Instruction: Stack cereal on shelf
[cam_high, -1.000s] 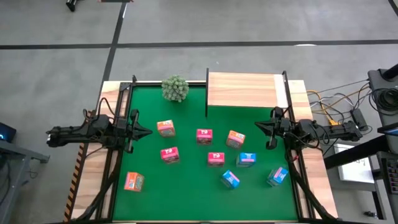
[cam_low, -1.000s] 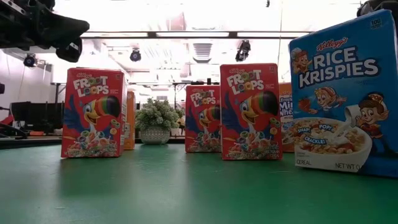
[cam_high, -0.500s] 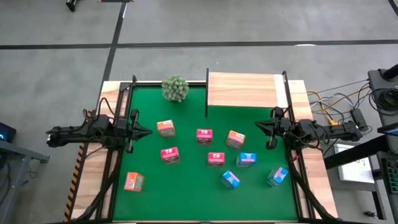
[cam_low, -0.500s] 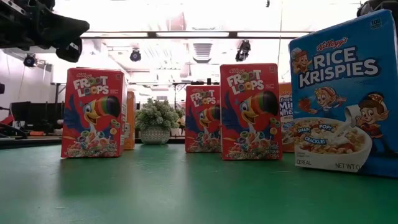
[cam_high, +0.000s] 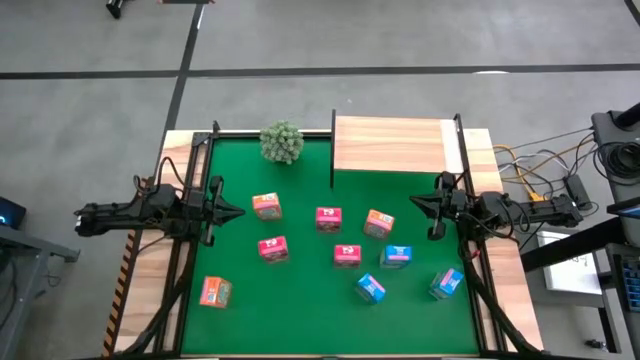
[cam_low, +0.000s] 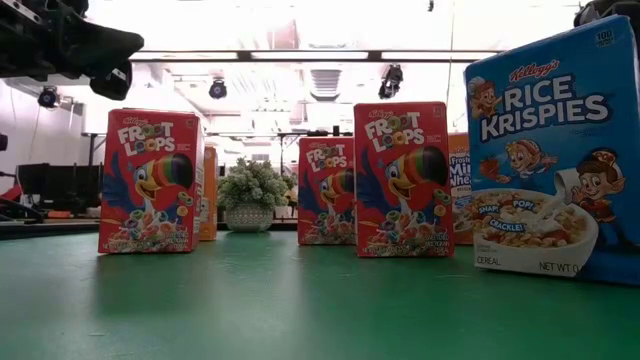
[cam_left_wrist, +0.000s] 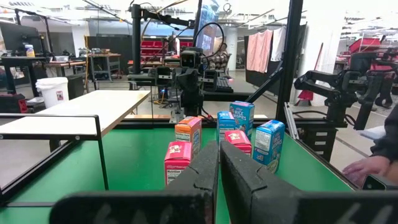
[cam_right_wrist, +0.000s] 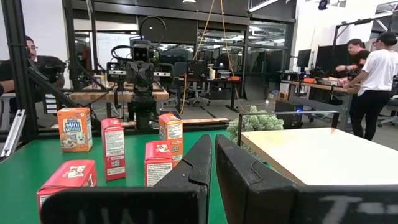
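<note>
Nothing moved; cereal (cam_high: 325, 245) sits between the closed, empty left gripper (cam_high: 238, 210) and right gripper (cam_high: 415, 204), apparently untouched.

Four cameras: one overhead, one at mat level, one on each wrist.
High view looked straight down on the whole green mat (cam_high: 300, 290), both arms at its sides. Low view sat on the mat, facing level, very near a blue cereal box (cam_low: 552, 150). Left wrist view faced across the mat toward the right arm (cam_left_wrist: 189, 78); right wrist view faced back at the left arm (cam_right_wrist: 142, 74). All four shared the boxes mid-mat; the plant (cam_high: 282, 142) showed in three.
</note>
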